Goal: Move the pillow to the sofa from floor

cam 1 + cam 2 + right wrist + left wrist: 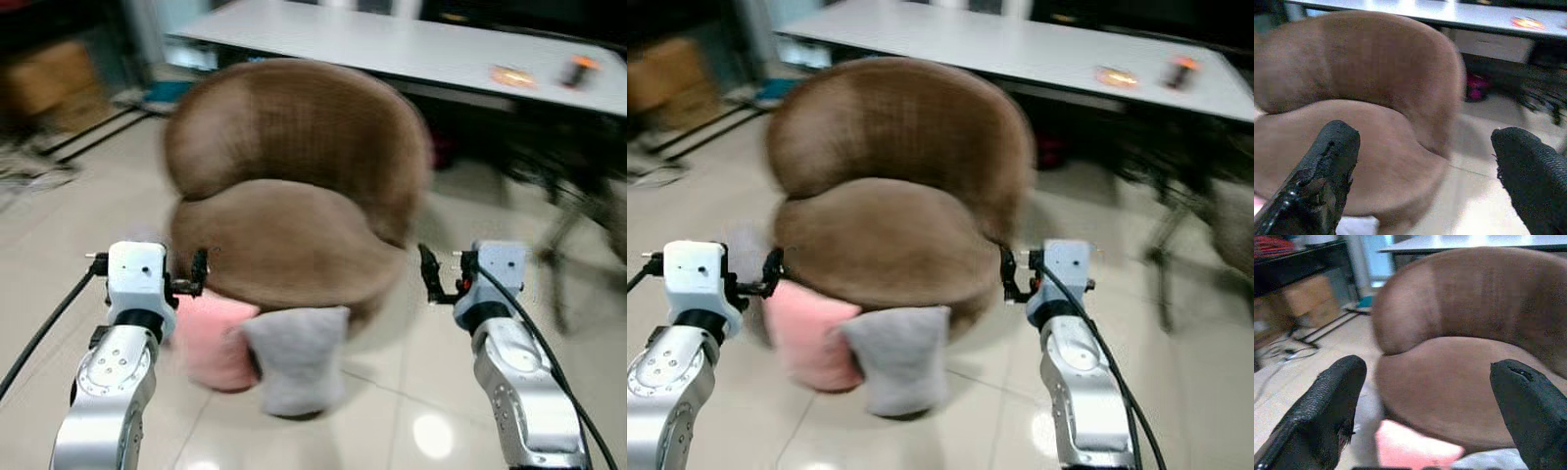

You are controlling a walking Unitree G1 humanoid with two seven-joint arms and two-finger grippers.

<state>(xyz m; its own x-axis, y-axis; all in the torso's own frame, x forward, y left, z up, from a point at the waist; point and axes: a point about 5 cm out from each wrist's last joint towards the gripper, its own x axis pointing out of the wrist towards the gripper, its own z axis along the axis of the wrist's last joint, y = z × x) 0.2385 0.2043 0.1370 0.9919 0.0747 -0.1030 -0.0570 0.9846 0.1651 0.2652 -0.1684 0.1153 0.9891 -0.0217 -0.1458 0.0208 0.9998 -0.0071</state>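
Observation:
A pink pillow [211, 343] and a grey pillow [297, 357] stand on the tiled floor, leaning side by side against the front of a round brown sofa chair [294, 196]. My left gripper [149, 266] is raised just above the pink pillow, open, with nothing between its fingers [1332, 401]. My right gripper [480, 269] is held at the same height off the sofa's right side, also open and empty, with the sofa seat and floor beyond its fingers [1327, 161]. The picture is blurred.
Behind the sofa stands a long white table [392, 44] with small orange things on it. Cardboard boxes [44, 78] and cables lie at the far left. Thin chair legs [563, 235] stand on the right. Shiny tiles [431, 431] lie in front.

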